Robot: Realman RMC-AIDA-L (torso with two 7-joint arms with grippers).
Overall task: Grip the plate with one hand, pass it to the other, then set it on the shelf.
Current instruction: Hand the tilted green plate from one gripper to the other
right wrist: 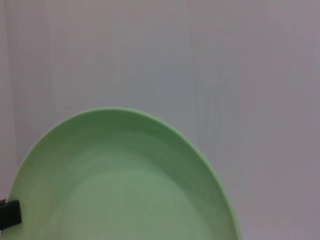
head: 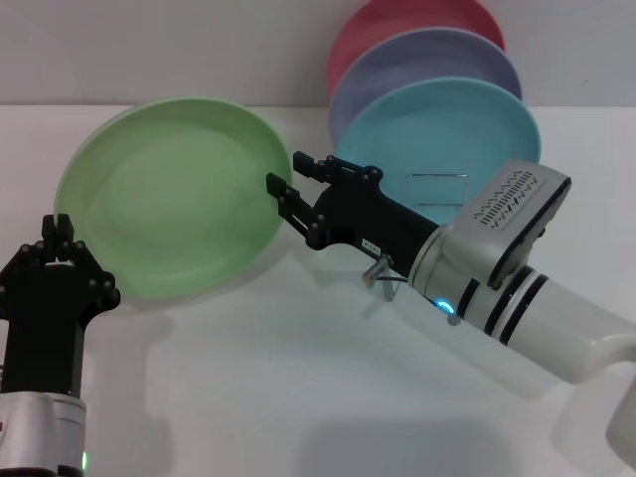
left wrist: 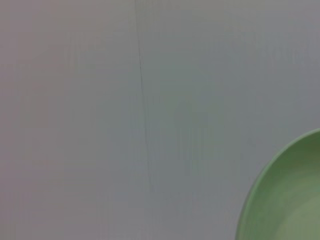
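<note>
surface: white tabletop (head: 298, 378) against a pale wall.
plate: light green plate (head: 174, 209) raised and tilted toward the camera, on the left side of the head view.
left gripper: left gripper (head: 62, 246) clenched on the plate's lower left rim.
right gripper: right gripper (head: 295, 185) at the plate's right rim, fingers spread apart, one on each side of the edge.
shelf: wire shelf (head: 437, 194) behind the right arm, holding a turquoise plate (head: 437, 134), a lavender plate (head: 422, 65) and a pink plate (head: 412, 22).

Light green round plate (head: 174, 194) fills the upper left, tilted up, its lower left rim pinched; thin wire shelf (head: 437, 194) stands right of centre
</note>
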